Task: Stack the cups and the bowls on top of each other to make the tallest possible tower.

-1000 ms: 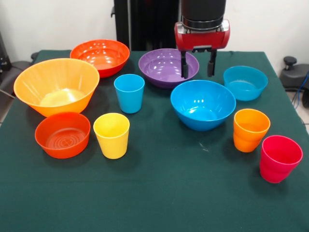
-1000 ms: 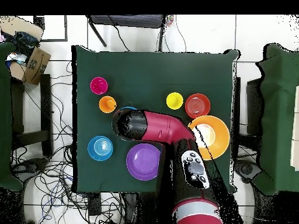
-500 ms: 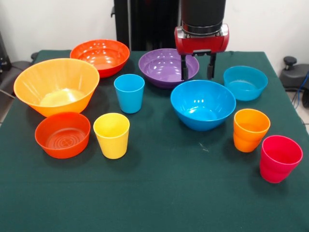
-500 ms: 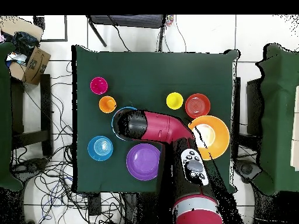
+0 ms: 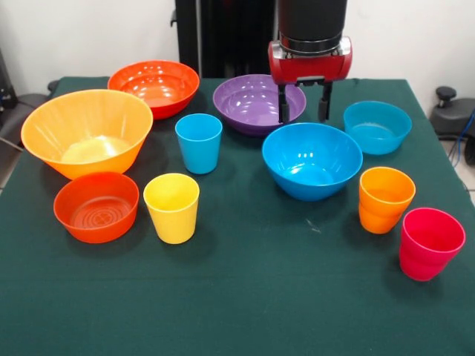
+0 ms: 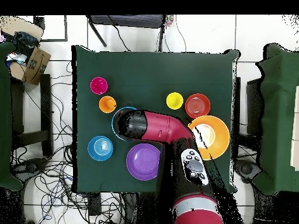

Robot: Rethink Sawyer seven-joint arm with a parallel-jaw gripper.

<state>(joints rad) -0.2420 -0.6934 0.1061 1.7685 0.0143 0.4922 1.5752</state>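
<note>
A: Gripper [image 5: 304, 113] state?
B: Fingers spread, empty, above the big blue bowl's [image 5: 312, 161] 12 o'clock rim.
A: Tower?
B: None; cups and bowls stand separately on the counter [image 5: 245, 297].

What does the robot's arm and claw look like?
The arm is a fat round tube, red along the middle and black at the end, with a pale oval panel of small dark buttons near its base. From the front, a black cylinder ends in a shiny red block with a silver ring above it. The claw is two thin black fingers pointing straight down from the block.
</note>
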